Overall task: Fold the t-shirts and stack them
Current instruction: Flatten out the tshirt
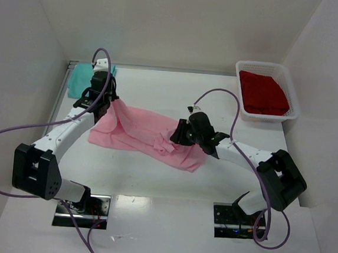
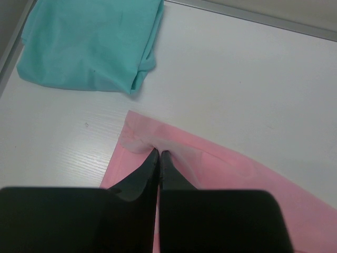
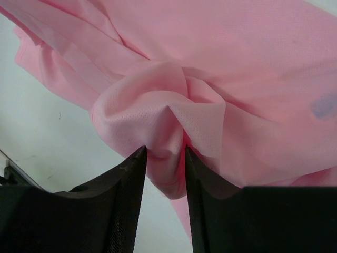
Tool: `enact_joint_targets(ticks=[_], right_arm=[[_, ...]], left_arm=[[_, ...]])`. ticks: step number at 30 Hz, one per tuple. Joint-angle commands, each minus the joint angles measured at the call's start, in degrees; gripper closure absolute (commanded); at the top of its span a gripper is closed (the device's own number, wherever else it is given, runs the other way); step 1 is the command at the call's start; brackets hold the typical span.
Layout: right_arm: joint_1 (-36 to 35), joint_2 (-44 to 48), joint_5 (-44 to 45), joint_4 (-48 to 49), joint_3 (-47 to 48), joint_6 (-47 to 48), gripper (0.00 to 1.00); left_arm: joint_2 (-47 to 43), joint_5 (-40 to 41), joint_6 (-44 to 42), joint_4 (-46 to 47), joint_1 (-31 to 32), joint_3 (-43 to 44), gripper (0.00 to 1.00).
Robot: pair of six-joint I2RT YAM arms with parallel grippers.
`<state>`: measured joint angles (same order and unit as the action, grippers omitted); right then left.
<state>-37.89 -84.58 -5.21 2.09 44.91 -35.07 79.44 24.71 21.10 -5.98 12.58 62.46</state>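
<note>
Pink shirt point(image 1: 139, 130) lies crumpled and partly spread across the middle of the table point(image 1: 160, 96), stretched between the two arms. Left pincer point(image 2: 159, 154), at the shirt's far-left corner, is closed with its jaws nearly touching, pinching the thin edge of the pink cloth, which rises well off the table at that point. Right pincer point(image 3: 164, 153), at the shirt's right end, is closing on a bunched fold of the same cloth; the jaws stand a little apart with the gathered fabric filling the gap between them. A faint bluish mark point(image 3: 322, 105) shows on the pink cloth to the right of this pincer. Teal shirt point(image 2: 89, 42) lies folded in the far-left corner of the table, near the left pincer but apart from the pink shirt. Red shirt point(image 1: 265, 92) lies folded inside a white basket point(image 1: 294, 112) at the far-right corner, well apart from both pincers.
</note>
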Motion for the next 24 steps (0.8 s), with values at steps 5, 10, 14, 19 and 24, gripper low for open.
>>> enact_joint_targets(ticks=[5,10,14,19,24], right_arm=[[-1.92,-2.26,-0.24,1.96,2.73,0.87,0.64],[-1.93,-2.79,0.29,0.81,3.26,0.88,0.85],[-1.93,-2.27,3.61,-0.67,3.79,0.88,1.0],[-1.93,3.53,12.68,-2.79,5.71,-0.35,1.0],[5.69,11.43,16.9,-3.93,13.43,1.57,1.0]], left_arm=[[0.19,-0.28,-0.71,2.02,0.08,-0.05,1.0],[0.19,-0.28,-0.71,2.02,0.08,-0.05,1.0],[0.19,-0.28,-0.71,2.02,0.08,-0.05,1.0],[0.19,0.33,-0.71,2.02,0.08,-0.05,1.0],[-1.03,2.0,0.42,1.5,0.08,1.95,1.0]])
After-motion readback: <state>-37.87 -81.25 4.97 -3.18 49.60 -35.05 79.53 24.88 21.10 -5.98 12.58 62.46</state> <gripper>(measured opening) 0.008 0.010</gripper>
